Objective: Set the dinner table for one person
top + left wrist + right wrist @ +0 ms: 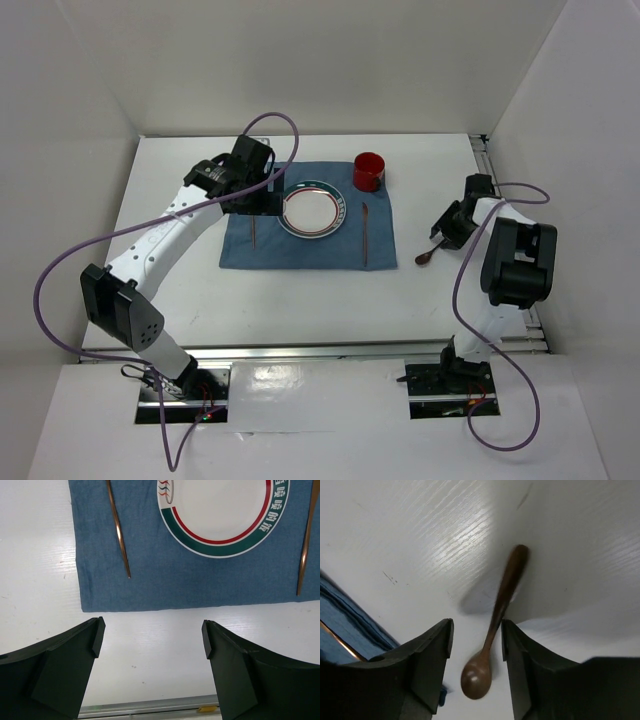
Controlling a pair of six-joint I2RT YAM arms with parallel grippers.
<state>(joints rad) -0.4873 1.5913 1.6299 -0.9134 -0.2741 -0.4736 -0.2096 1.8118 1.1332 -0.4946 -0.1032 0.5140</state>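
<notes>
The right gripper (477, 625) has its jaws parted wider than the handle between them: a small brown wooden spoon (507, 585) lies in the gap with light showing on both sides, so nothing is clenched. The spoon's bowl points toward the wrist camera and its handle runs away across the large flat white dinner table (300, 300), which spreads under everything in view, with an aluminium rail (150, 707) along its edge. The spoon sits on bare tabletop, just off the right side of a blue rectangular cloth mat (300, 250). The left gripper (152, 630) is released too, its dark fingers (75, 655) wide apart high above the mat by the plate's left side, holding nothing. On the mat rests a round white plate with a green and red rim (312, 210), flanked by a slim copper-coloured utensil on the left (254, 232) and another on the right (365, 235). A red cylindrical cup (369, 171) stands at the mat's far right corner.
</notes>
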